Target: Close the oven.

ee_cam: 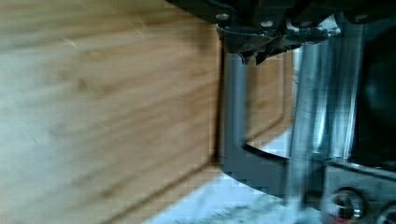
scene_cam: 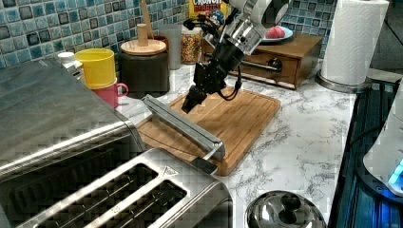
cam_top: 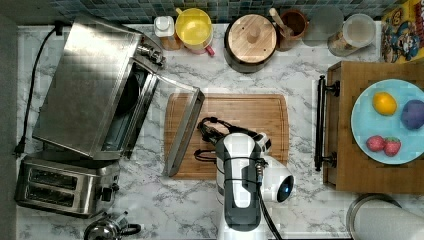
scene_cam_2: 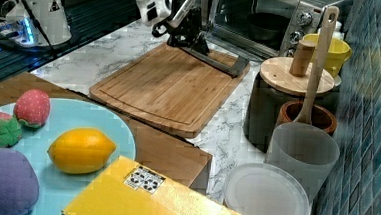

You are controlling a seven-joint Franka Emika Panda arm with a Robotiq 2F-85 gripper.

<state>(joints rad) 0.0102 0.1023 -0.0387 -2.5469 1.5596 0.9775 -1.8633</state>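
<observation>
Gripper (ee_cam: 254,49) at oven (cam_top: 85,85) handle (ee_cam: 235,107), right view's pan (scene_cam_2: 264,23) inside.

Even, bright indoor light, soft shadows; the wrist view is smeared with blur, the others blocky.

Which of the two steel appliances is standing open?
The large oven: its glass door hangs down over the cutting board. The small two-slot toaster has no door.
</observation>
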